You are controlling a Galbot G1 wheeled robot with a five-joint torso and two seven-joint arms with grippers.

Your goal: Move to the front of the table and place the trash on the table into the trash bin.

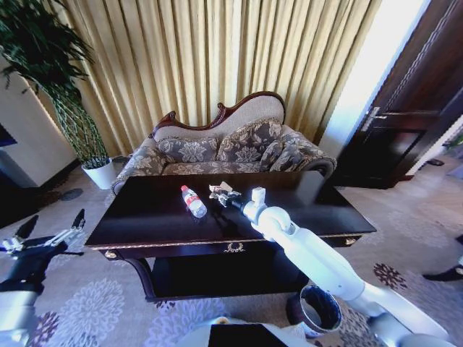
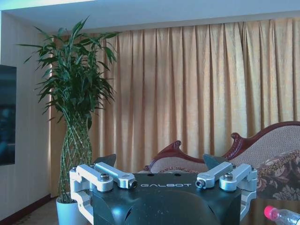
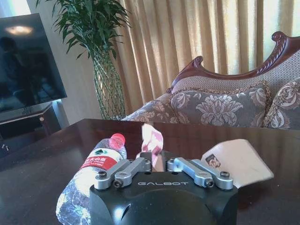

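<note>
Right gripper [image 3: 158, 161] clamped on the pinkish wrapper [image 3: 152, 139] near the table's [image 1: 145, 217] middle, bin [image 1: 320, 307] on the floor by the front right

Its fingers pinch one wrapper wad, which stands up between them; just beside it lie one bottle [image 1: 193, 201] and one white paper wad [image 3: 236, 161], three trash pieces in all. From the head camera the bottle's long axis runs diagonally, red cap toward the sofa-side edge [image 1: 224, 148], base toward the front edge. The right wrist view adds the bottle's label and a printed mark on the white wad. One left gripper [image 1: 51, 225] hangs off the table's left end, fingers spread apart; its wrist view catches the bottle's cap and a potted plant [image 2: 75, 117]
</note>
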